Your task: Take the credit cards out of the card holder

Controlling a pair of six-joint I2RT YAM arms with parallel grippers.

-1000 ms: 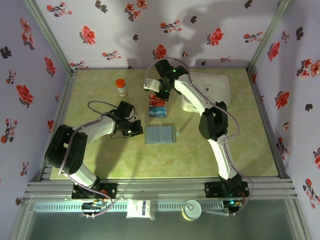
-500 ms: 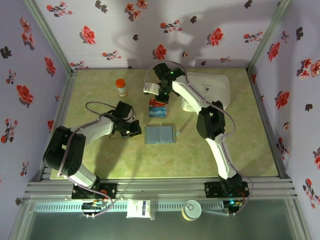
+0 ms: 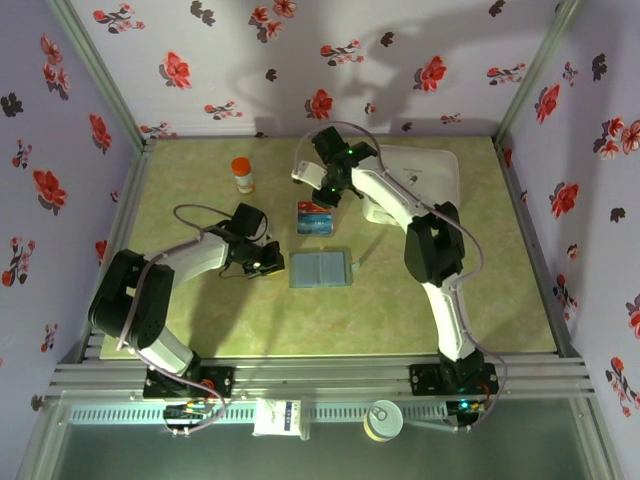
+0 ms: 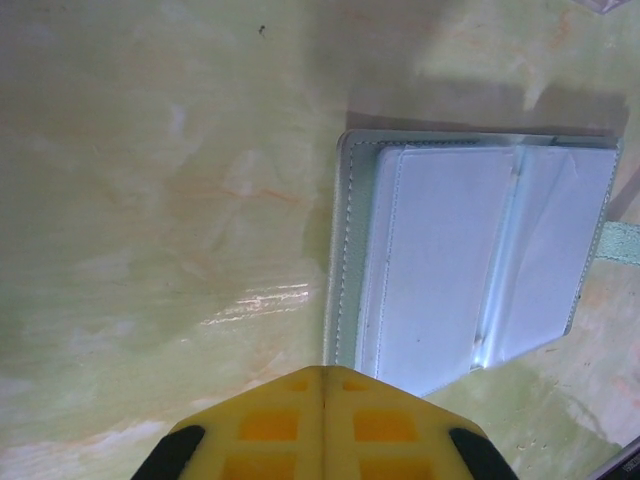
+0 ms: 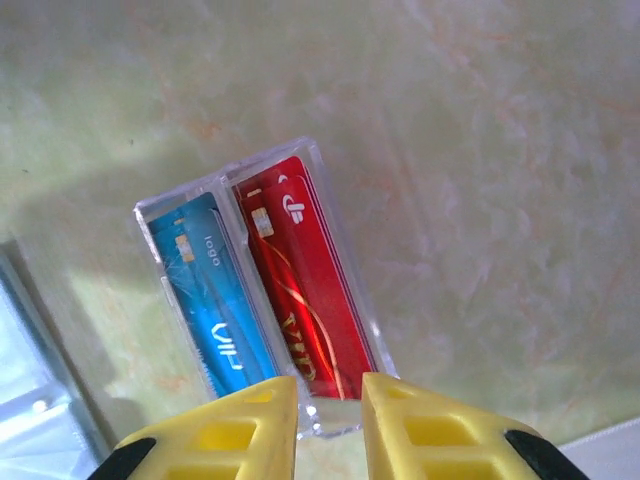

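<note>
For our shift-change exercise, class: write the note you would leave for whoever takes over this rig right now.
Left tool: shut, empty, at the left edge of the card holder.
Right tool: slightly open, empty, above one end of the clear tray.
Done: a blue card and a red card lie side by side in the tray; the holder lies spread flat, no card visible in it.
Left: likely moving the cards from the tray into the holder.

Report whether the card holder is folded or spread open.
Spread open: the card holder lies flat, both inner panels and the centre crease facing up.
</note>
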